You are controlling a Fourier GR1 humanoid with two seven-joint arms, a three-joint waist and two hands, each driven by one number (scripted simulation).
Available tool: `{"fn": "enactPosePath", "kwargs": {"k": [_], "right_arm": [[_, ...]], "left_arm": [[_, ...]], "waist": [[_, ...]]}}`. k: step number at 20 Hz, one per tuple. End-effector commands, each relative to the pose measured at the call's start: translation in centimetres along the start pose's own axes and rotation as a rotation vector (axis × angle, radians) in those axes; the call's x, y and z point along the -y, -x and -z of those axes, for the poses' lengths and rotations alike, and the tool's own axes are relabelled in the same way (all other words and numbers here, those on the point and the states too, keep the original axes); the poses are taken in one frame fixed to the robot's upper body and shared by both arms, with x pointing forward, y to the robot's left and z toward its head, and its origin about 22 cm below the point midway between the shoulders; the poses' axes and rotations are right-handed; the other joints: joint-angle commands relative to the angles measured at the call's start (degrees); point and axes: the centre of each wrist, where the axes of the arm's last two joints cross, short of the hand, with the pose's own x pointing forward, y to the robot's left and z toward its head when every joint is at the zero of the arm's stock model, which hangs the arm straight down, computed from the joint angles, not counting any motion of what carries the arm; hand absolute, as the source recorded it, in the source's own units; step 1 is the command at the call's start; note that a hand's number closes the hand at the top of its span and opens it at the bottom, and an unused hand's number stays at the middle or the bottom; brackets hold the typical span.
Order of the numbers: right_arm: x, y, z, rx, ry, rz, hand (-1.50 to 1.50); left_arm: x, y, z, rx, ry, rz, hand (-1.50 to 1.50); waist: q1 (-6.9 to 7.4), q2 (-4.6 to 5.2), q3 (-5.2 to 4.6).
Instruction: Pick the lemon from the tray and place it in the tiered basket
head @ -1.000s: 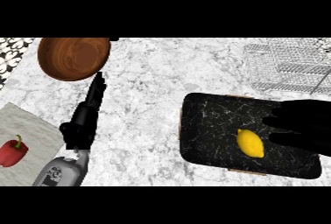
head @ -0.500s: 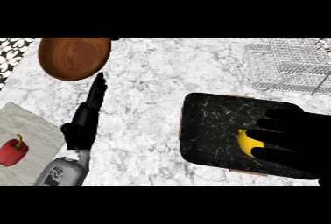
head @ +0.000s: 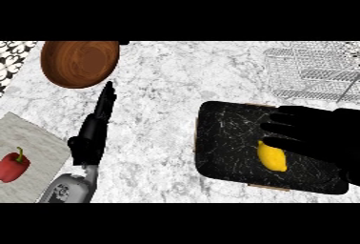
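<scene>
I see the marble counter (head: 169, 86) filling the view from my head camera. The largest thing on it is the black tray (head: 232, 138), lying at the right, dark with pale veins and a thin wooden edge showing along its lower side. It holds one thing, the lemon (head: 273, 157), which lies at about the tray's middle, still on the tray's surface.

My right hand (head: 309, 131) comes in from the right edge and lies over the tray's right part. Its fingers (head: 281, 127) point left and bend down over the lemon's top end, touching it or just above it; I cannot tell whether they have closed round the fruit, since the lemon's lower half shows free beneath them.

The wire tiered basket (head: 313, 69) stands at the top right, well apart from the lemon, and I see only bare wire shelves in it.

At the far left lies a pale grey mat (head: 35, 138) with a red pepper (head: 13, 166) on it. The brown wooden bowl (head: 79, 63) sits at the top left, with nothing visible inside.

My left hand (head: 95, 131) shows at the left, between the mat and the tray, open with straight fingers pointing up toward the bowl, resting.
</scene>
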Motion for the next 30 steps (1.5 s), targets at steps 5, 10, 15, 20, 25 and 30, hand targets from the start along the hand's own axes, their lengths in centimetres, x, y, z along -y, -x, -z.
{"fn": "enactPosePath", "kwargs": {"k": [5,10,15,20,25,30], "right_arm": [[-4.7,6.5,0.0,0.07,-0.123,0.046,-1.5],[-6.6,8.1,0.5,0.124,-0.076,0.045,-1.5],[-7.9,8.6,2.9,0.136,-0.118,0.053,-1.5],[-8.6,6.4,3.9,0.166,-0.145,0.053,-1.5],[-8.3,5.7,4.7,0.169,-0.167,0.065,-1.5],[-10.0,7.5,5.3,0.147,-0.174,0.062,-1.5]], "left_arm": [[1.0,-0.9,0.2,0.009,-0.007,0.003,0.0],[-0.3,-0.9,0.7,-0.002,-0.013,0.006,0.0],[1.0,-0.7,-0.3,0.011,-0.033,0.001,0.0],[-0.6,0.2,0.5,-0.005,-0.016,0.011,0.0],[0.9,0.0,0.4,-0.028,-0.025,0.017,0.0],[-0.9,-0.4,1.6,-0.019,-0.035,-0.008,0.0]], "waist": [[-0.29,-0.26,-0.19],[-0.87,-0.44,-0.2],[-0.74,-0.48,-0.21],[-1.48,-0.57,-0.24],[-1.6,-0.61,-0.24],[-1.36,-0.49,-0.23]]}}
